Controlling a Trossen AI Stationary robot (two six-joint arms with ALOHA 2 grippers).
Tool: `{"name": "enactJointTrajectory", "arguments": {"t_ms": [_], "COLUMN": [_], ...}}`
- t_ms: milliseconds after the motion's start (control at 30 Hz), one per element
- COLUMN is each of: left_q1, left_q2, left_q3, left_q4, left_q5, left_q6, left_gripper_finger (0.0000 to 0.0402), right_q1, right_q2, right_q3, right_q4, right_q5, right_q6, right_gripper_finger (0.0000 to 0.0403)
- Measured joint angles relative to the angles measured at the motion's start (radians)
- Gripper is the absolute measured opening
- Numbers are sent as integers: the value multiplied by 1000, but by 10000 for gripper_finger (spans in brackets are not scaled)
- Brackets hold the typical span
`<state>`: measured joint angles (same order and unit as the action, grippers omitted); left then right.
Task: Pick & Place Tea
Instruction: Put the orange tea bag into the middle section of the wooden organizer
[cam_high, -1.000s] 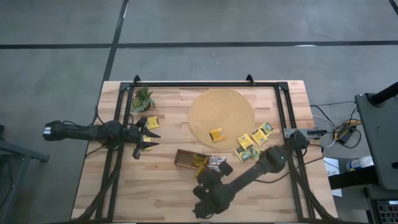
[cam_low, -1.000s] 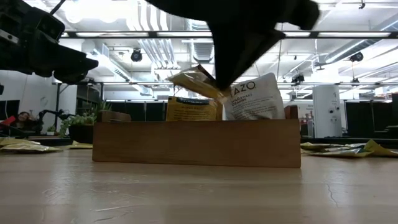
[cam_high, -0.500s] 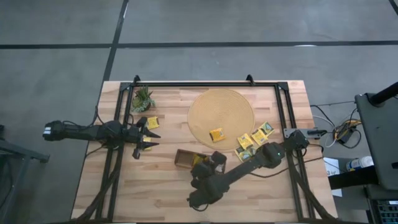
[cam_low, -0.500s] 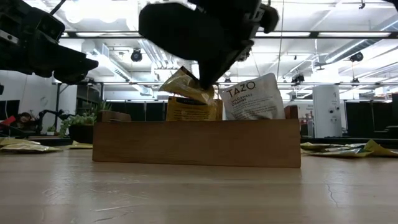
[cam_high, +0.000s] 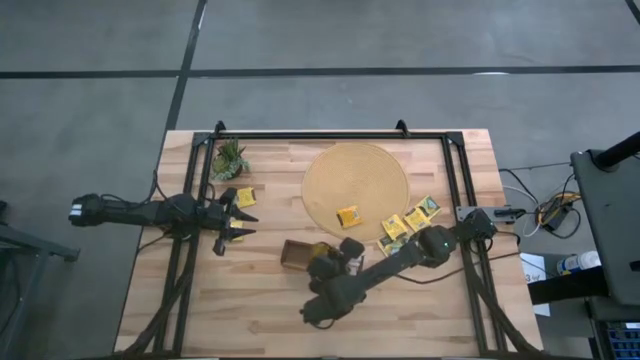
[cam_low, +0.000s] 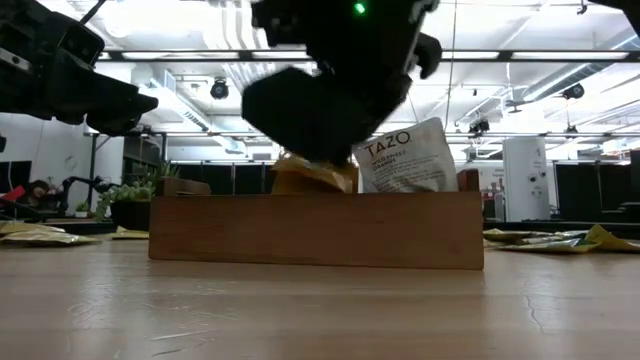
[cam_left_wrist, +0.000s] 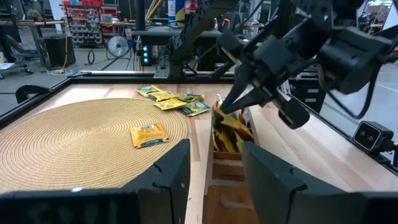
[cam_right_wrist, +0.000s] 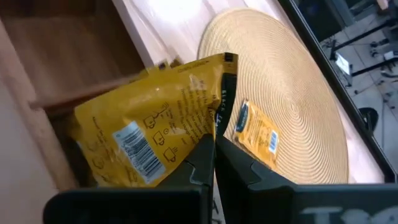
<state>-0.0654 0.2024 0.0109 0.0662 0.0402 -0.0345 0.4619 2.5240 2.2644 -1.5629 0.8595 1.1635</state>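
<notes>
My right gripper (cam_high: 325, 262) is over the dark brown tray (cam_high: 293, 255), shut on a yellow tea sachet (cam_right_wrist: 149, 134). In the low view this sachet (cam_low: 310, 178) stands in the tray (cam_low: 315, 230) beside a white sachet (cam_low: 405, 158). Another yellow sachet (cam_high: 348, 216) lies on the round woven mat (cam_high: 355, 185). Several more sachets (cam_high: 405, 225) lie on the table right of the mat. My left gripper (cam_high: 243, 217) waits open near the table's left side, with a sachet (cam_high: 245, 197) next to it. My right gripper pinches the yellow sachet between its two fingers at the dark-striped edge (cam_right_wrist: 219, 127). The fingers come slanting down from above. The sachet hangs tilted below them, its lower part down inside the tray (cam_right_wrist: 68, 68).
A small green plant (cam_high: 229, 160) stands at the table's far left corner. A black frame rail (cam_high: 330, 136) runs along the far edge, with rails down both sides. Bare wood lies along the near edge (cam_high: 240, 310).
My right gripper has moved down and a little toward the table's left, staying shut on the yellow sachet. The sachet, held above the tray a second ago, has sunk into it beside the white one.
</notes>
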Motion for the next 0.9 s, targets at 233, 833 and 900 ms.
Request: {"name": "enactJointTrajectory", "arguments": {"t_ms": [233, 833, 900], "left_q1": [0, 0, 0], "left_q2": [0, 0, 0], "left_q3": [0, 0, 0], "left_q4": [0, 0, 0], "left_q5": [0, 0, 0], "left_q6": [0, 0, 0], "left_gripper_finger": [139, 139, 139], "right_q1": [-14, 1, 2], "right_q2": [0, 1, 1], "right_q3": [-40, 31, 30], "right_q4": [5, 35, 37], "right_q5": [-25, -49, -49], "right_q6": [37, -86, -98], "right_gripper_finger": [8, 8, 8]}}
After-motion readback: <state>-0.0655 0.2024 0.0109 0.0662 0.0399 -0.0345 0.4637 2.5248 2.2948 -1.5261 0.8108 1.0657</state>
